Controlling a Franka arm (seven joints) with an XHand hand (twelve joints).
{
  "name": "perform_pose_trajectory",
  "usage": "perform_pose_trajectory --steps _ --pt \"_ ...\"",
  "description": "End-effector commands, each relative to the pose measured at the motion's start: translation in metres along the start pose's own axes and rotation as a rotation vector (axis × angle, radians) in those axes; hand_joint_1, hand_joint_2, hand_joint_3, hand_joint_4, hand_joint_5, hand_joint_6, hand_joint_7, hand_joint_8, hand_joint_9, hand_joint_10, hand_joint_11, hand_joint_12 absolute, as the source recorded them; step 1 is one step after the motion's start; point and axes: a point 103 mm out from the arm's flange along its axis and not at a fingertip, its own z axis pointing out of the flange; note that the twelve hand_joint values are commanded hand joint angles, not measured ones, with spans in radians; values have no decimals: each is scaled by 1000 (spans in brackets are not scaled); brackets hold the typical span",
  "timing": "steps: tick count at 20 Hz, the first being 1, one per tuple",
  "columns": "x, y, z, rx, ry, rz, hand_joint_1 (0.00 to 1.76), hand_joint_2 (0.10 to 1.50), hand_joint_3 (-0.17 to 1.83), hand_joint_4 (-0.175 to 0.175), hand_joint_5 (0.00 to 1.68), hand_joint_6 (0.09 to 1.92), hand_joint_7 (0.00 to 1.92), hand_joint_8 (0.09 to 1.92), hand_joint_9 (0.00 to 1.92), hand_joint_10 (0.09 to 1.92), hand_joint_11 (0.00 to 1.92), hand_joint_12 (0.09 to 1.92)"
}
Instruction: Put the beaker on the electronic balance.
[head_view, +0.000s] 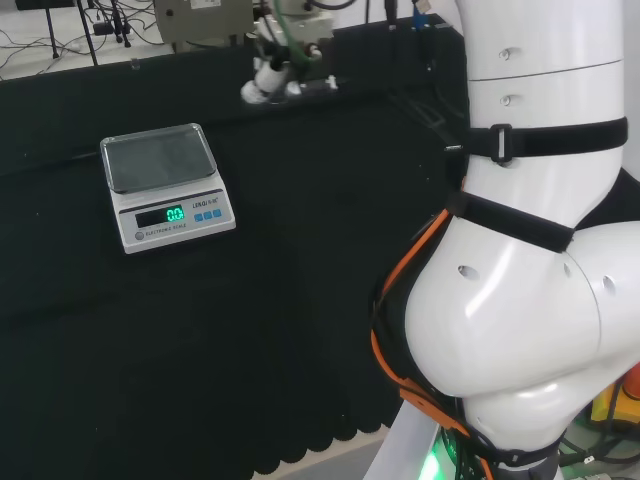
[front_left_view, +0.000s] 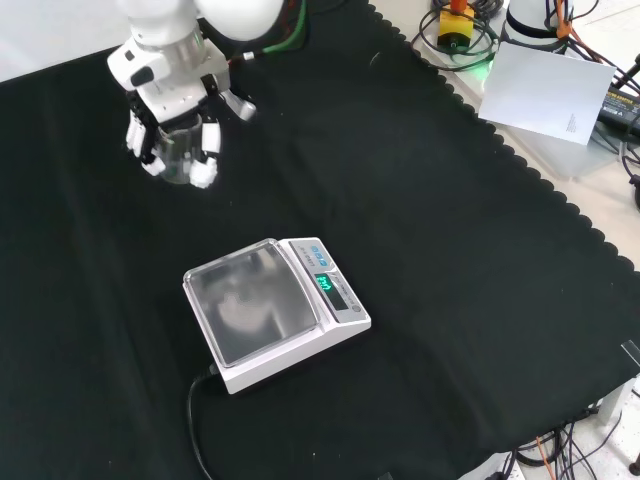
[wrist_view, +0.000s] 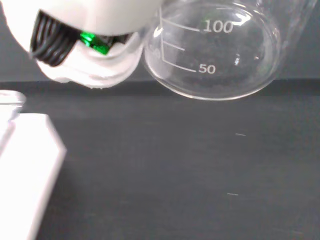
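Near the middle of the black-cloth surface (front_left_view: 480, 300), front view, sits the white electronic balance with a grey square pan (front_left_view: 272, 310), pan bare, display lit, cable trailing off toward the front edge — ready to receive. Farther back, toward the far left corner, the black and white hand (front_left_view: 175, 125) points down with fingers (front_left_view: 207, 150) curled round the clear glass beaker with printed graduations (front_left_view: 178, 152), upright; grip from above probably leaves its base free for setting down. It is lifted. Beaker well apart from balance; carry not done.
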Motion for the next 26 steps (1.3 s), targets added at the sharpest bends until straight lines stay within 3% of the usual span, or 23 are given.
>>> perform_pose_trajectory --steps 1,6,10,18,23,24,26 --pt "108 0 -18 17 -1 -115 1190 590 859 -175 1178 931 1267 1261 1554 634 1608 568" --pt "163 2 2 64 -8 -200 1191 590 858 -175 1180 927 1265 1258 1555 632 1608 566" --pt "189 4 23 110 -22 -237 1191 590 856 -175 1181 923 1259 1256 1557 630 1610 564" --pt "185 7 49 165 -42 -214 1191 589 854 -175 1184 918 1254 1254 1559 628 1611 562" --pt "191 8 59 198 -41 -225 1191 590 849 -175 1188 907 1253 1247 1559 622 1616 560" --pt "192 8 61 205 -41 -228 1188 595 837 -162 1189 899 1245 1237 1557 613 1623 560" --pt "194 9 63 217 -41 -236 1174 619 796 -101 1181 892 1225 1216 1546 589 1621 565"
